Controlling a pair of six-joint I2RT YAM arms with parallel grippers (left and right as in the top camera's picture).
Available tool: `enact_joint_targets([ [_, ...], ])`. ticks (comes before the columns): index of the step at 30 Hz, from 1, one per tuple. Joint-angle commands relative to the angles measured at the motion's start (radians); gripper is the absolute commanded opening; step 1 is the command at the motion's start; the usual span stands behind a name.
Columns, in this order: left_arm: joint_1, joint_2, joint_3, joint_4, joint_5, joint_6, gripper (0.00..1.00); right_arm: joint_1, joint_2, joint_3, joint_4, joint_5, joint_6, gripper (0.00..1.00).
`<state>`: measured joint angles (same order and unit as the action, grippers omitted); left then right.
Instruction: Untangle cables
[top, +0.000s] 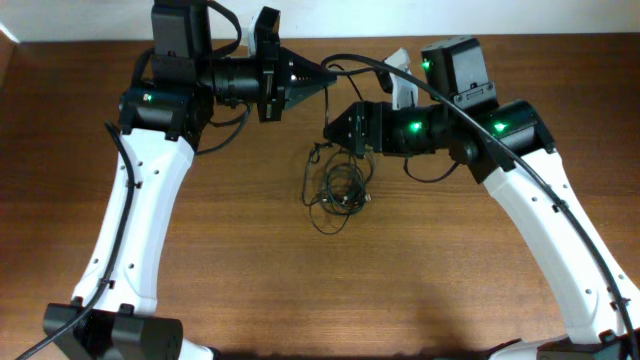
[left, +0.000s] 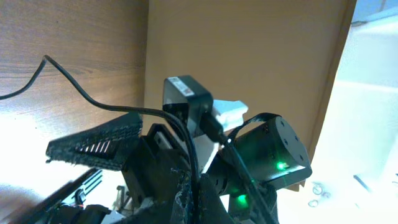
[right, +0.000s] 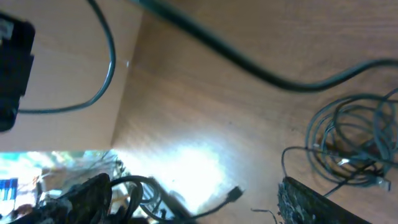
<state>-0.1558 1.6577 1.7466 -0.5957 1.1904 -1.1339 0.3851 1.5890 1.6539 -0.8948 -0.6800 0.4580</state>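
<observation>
Under and all around the cables (top: 340, 187), the brown wooden table (top: 400, 290) fills the overhead view. The cables lie on it as one loose knot of thin black loops, about midway between the two arms. One thin strand trails off the knot's left side and another runs up from it towards the grippers.

To the left of the cables, the white left arm (top: 140, 230) rises along the table and bends to the right beyond them. To their right, the white right arm (top: 540, 220) does the same, bending left, with green lights on its black joints.

The left gripper (top: 325, 75) sits well beyond the cables, its jaws pressed together into a single point. Whether a strand is pinched there I cannot tell.

The right gripper (top: 335, 128) hovers just beyond the cables, between them and the left gripper, with its jaws spread wide and a black cable with a plug end between them. In the right wrist view one dark ridged finger (right: 311, 199) shows just beside the coiled loops (right: 348, 140), apart from them.

The small plug end (right: 235, 193) shows near that finger, away from the coil.
</observation>
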Motion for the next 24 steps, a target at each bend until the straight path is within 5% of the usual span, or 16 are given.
enact_joint_targets([
  [1, -0.003, -0.026, 0.010, 0.012, 0.018, 0.006, 0.00, 0.003, 0.002, 0.006, -0.057, -0.053, -0.042, 0.86],
  [24, -0.003, -0.026, 0.010, 0.019, 0.024, 0.006, 0.00, 0.068, 0.004, 0.005, -0.113, -0.110, -0.065, 0.86],
])
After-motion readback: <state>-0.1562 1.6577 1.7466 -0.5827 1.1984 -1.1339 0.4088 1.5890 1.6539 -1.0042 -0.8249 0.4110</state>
